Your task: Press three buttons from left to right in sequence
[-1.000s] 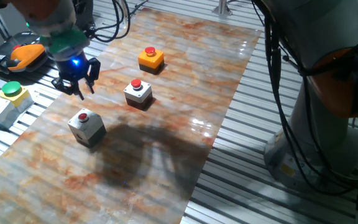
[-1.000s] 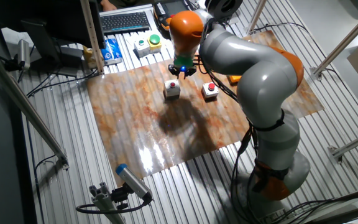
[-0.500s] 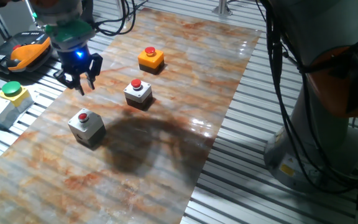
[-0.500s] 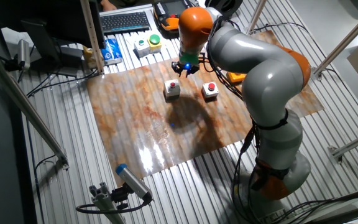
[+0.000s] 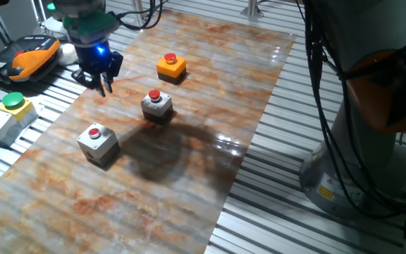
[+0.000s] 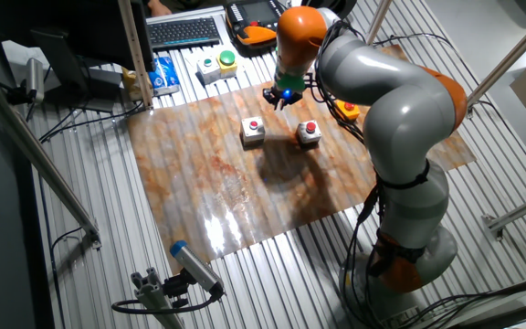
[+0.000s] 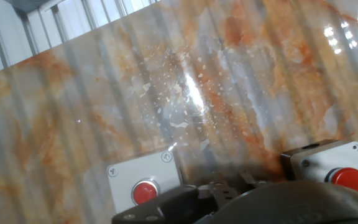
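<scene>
This is a robotics laboratory. The bench [image 6: 89, 174] is made of ribbed aluminium profiles, with a marble-patterned board [image 6: 217, 183] lying on it. At 12 o'clock in the other fixed view there is a keyboard [image 6: 185, 31] and an orange teach pendant [image 6: 256, 33]. A big grey and orange robot arm [image 6: 400, 119] with loose cables [image 5: 330, 106] stands at 3 o'clock.

No legible text, labels, brands or nos. in any view — button boxes [image 5: 98, 141] plain, keyboard [image 6: 183, 31] at upper left too small to read.
</scene>
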Motion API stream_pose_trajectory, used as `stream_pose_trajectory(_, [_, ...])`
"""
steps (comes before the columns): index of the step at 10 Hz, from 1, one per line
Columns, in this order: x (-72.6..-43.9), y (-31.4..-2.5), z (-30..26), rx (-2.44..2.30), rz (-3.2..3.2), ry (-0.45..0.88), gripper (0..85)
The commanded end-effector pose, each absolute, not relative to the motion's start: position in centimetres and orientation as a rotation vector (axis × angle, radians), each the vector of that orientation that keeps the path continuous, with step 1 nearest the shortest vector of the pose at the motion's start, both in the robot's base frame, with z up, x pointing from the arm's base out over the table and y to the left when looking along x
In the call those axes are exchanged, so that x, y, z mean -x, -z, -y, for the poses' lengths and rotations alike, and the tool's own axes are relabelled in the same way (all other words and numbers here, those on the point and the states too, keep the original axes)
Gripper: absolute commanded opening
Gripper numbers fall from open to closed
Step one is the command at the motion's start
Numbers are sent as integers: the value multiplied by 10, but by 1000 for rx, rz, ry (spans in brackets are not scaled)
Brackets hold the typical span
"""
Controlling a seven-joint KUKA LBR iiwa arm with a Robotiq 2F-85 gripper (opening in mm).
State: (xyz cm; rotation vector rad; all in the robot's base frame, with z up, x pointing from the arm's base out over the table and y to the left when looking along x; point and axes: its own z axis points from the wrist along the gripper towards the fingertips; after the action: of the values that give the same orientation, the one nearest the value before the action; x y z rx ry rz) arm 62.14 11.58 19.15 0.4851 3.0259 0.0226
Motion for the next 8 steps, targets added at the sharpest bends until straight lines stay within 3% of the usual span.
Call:
stream_pose_trajectory(1, [-622, -191, -115, -484, -3026, -27, 170])
stream_pose_trajectory(8, [-626, -193, -118, -490, -3013, 5, 170])
